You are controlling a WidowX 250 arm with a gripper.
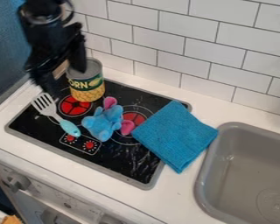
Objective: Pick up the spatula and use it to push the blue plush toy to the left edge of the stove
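The black gripper [63, 79] was up at the top left, and it was let go, with its two fingers wide apart. A bit of something tan [60, 69] peeked out between them, but I can't tell what it was or if they touched it. Right next to the gripper stood the corn can [87, 83], upright at the back left of the black stove [122, 159]. Near the other finger was the spatula [57, 117], its gray head to the back left and its light blue handle to the front. Beside it, in the middle of the stove, lay a blue stuffed toy [104, 122] with pink ears. Next came a blue cloth [175, 134], flat, partly on the stove and partly on the white counter [177, 192]. Past that was a gray sink [204, 175]. White tiles [166, 48] were on the wall behind.
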